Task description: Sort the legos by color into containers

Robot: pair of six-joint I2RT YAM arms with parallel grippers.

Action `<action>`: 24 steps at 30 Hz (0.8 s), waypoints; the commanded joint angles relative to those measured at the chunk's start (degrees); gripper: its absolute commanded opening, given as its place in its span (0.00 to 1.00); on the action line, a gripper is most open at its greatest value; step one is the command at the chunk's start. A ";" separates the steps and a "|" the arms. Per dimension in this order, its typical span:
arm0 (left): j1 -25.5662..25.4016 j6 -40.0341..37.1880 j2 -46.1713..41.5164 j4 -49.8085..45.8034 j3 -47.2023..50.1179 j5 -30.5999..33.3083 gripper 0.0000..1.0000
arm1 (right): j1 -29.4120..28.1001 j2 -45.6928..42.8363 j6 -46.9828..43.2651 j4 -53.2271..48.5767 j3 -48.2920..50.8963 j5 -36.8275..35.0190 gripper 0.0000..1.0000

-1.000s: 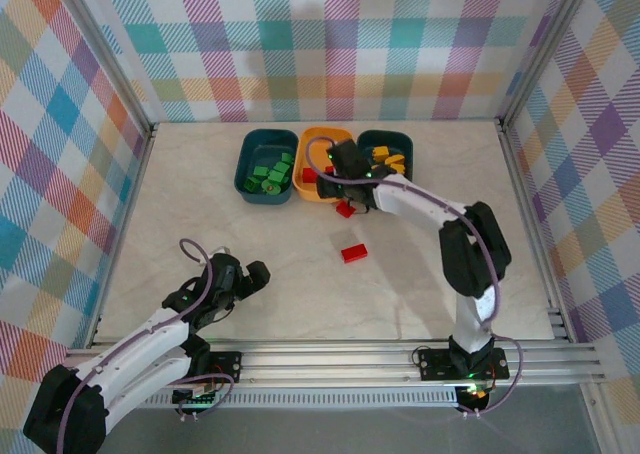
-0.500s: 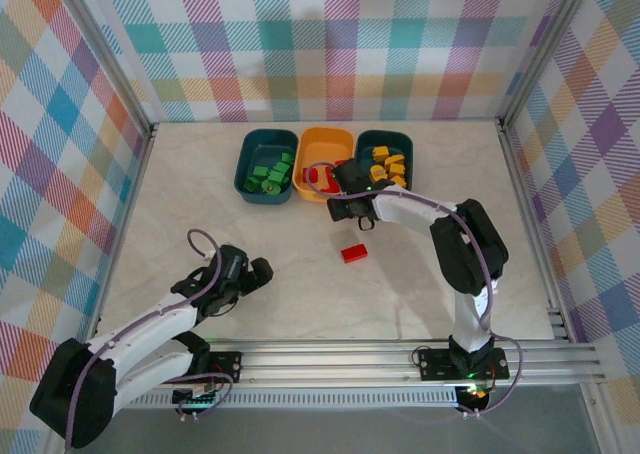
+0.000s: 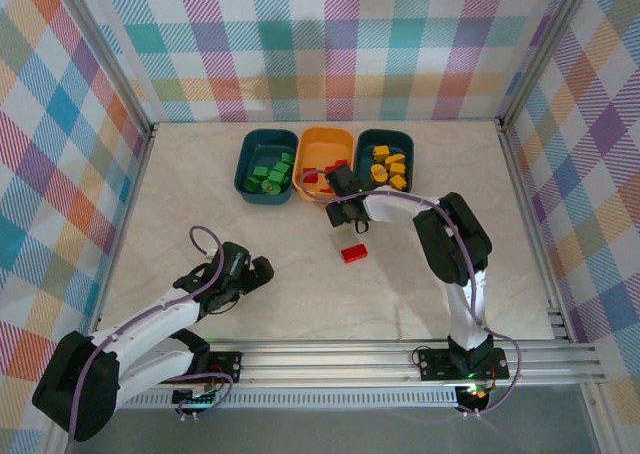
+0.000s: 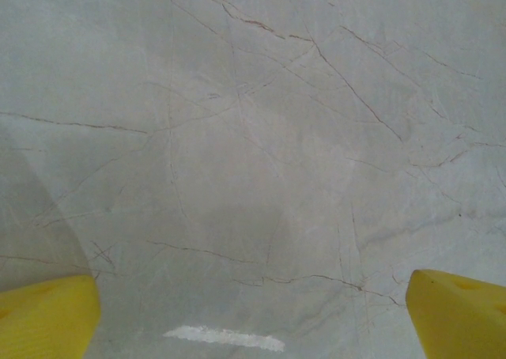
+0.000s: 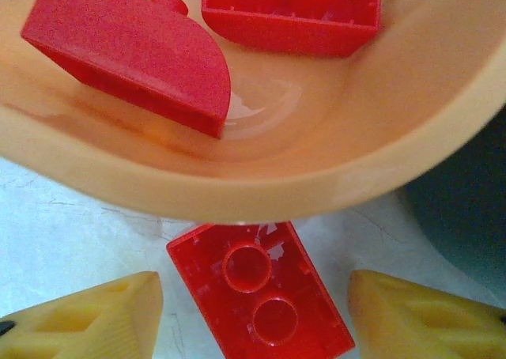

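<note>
Red lego [image 5: 261,300]: lying hollow side up between the spread, empty fingers of the right gripper [image 5: 254,315], on the table [image 5: 47,217] just near of the yellow-orange tub [image 5: 237,193]. Lower fully, close squarely, lift clear of the rim, release inside.

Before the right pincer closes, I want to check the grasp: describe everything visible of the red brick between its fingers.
The red brick is glossy plastic, lying upside down with two round sockets facing up. It rests on the marbled table, turned at an angle, its far edge by the outer wall of the orange tub; contact there is unclear. The yellow fingers of the right pincer flank it without touching.
</note>
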State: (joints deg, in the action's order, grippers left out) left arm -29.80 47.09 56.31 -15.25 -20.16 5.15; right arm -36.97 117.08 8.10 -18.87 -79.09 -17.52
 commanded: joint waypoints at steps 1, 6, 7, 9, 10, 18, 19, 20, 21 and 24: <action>0.18 -0.47 1.98 6.56 -0.49 -5.15 1.00 | 0.12 0.95 -0.50 1.45 -1.68 0.76 0.59; 0.18 -0.57 2.71 6.63 -0.75 -5.24 1.00 | -0.25 0.01 0.41 2.74 -0.49 2.00 0.44; 0.18 -0.45 2.66 6.71 -0.67 -5.15 1.00 | -0.38 -0.25 0.63 3.15 -0.14 2.04 0.42; 0.18 -0.42 2.74 6.74 -0.63 -5.15 1.00 | -0.62 -0.74 1.03 3.61 0.45 2.05 0.38; 0.18 -0.44 2.75 6.73 -0.58 -5.15 1.00 | -0.73 -1.03 1.13 3.82 0.69 2.05 0.37; 0.18 -0.34 0.55 5.42 -0.09 -5.15 1.00 | -3.72 -9.09 2.75 7.39 8.76 0.18 0.30; 0.18 -0.30 -0.01 5.32 0.18 -5.15 1.00 | -4.19 -11.16 3.03 7.69 10.20 -0.01 0.30; 0.18 -0.16 -0.56 5.31 0.37 -5.10 1.00 | -4.61 -12.82 3.59 7.78 11.29 -0.14 0.30; 0.17 0.00 -1.18 5.31 0.79 -5.06 1.00 | -4.98 -14.92 4.12 7.92 12.63 -0.10 0.30; 0.18 0.46 -2.37 5.71 1.78 -5.13 1.00 | -5.30 -19.60 5.26 7.99 14.57 0.42 0.30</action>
State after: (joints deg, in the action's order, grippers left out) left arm -29.80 46.94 54.81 -14.81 -19.70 4.29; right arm -41.93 102.35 11.22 -13.10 -65.23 -16.93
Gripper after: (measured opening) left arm 0.999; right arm 0.311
